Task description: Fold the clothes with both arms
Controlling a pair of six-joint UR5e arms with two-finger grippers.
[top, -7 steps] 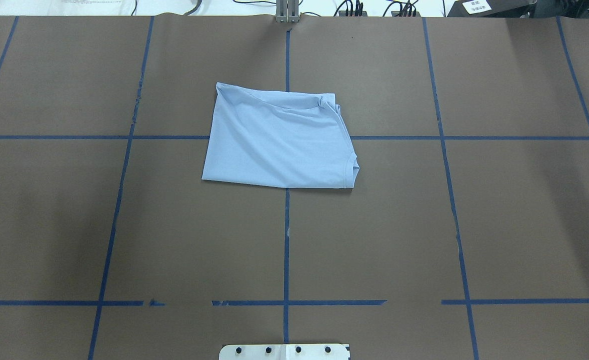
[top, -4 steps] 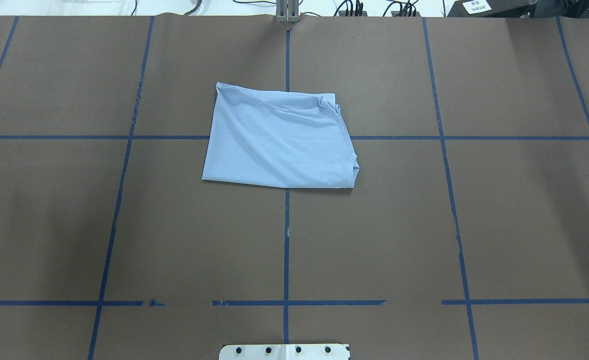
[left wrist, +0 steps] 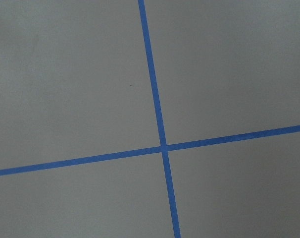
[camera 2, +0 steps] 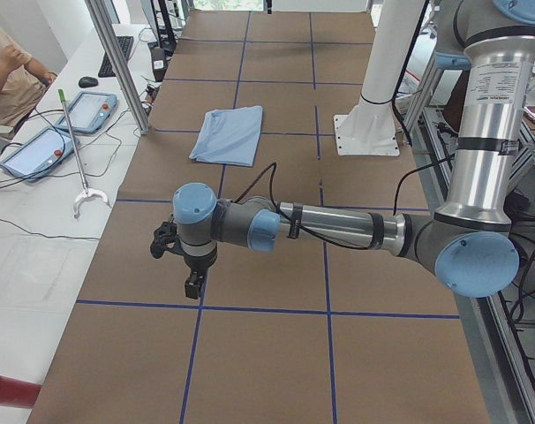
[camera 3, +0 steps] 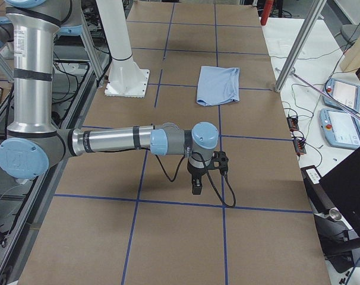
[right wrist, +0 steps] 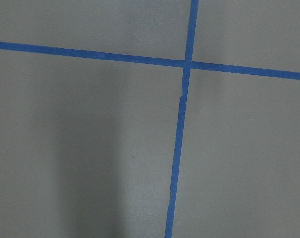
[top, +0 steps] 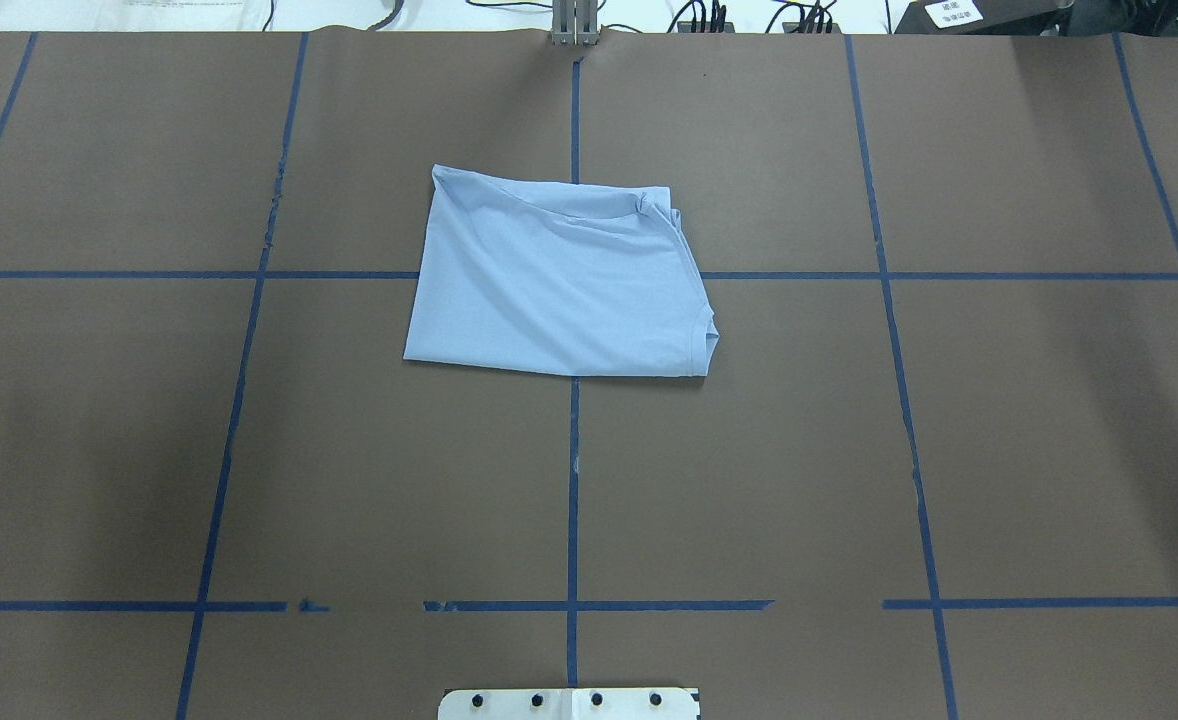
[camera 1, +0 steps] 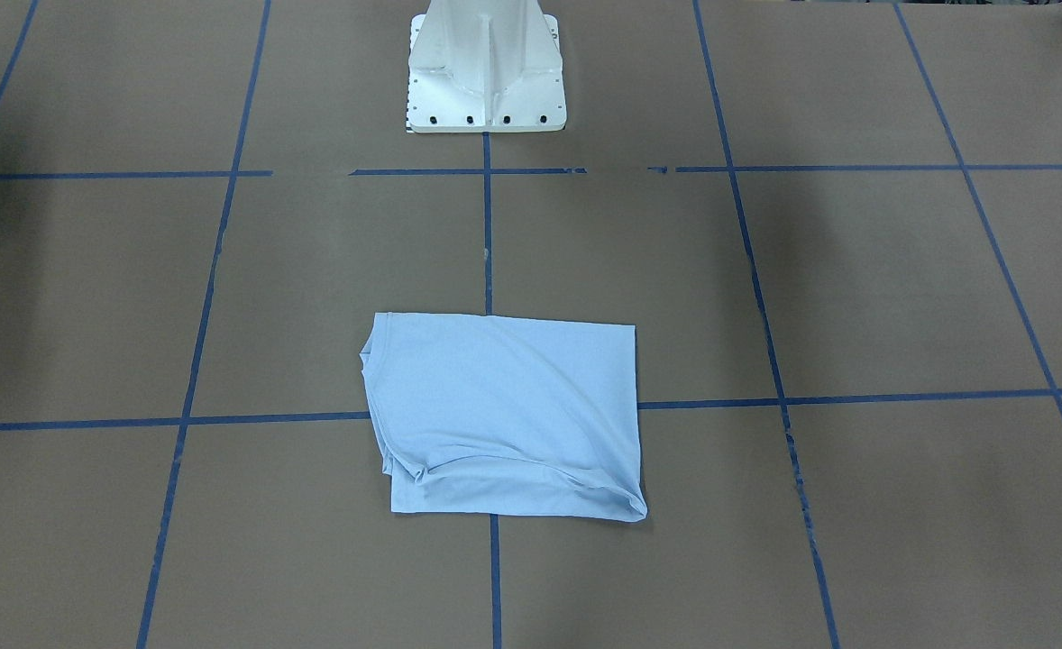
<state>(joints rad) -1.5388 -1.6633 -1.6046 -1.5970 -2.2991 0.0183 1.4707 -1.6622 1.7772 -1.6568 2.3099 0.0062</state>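
Note:
The clothes are one light blue T-shirt [top: 559, 285], folded into a rough rectangle at the middle of the brown table, also seen in the front-facing view [camera 1: 504, 419]. Its neck edge shows at one corner; print and tag are hidden. Both arms hang over the table's ends, far from the shirt. The left gripper [camera 2: 192, 287] points down above a blue tape line in the exterior left view. The right gripper [camera 3: 196, 189] points down likewise in the exterior right view. I cannot tell whether either is open or shut. Both wrist views show only table and tape.
The white pedestal base [camera 1: 486, 72] stands at the robot's side of the table. Metal posts [camera 2: 117, 62] rise at the far edge. Tablets [camera 2: 89, 110], a grabber tool [camera 2: 78, 168] and a person's arm [camera 2: 11, 71] are beside the table.

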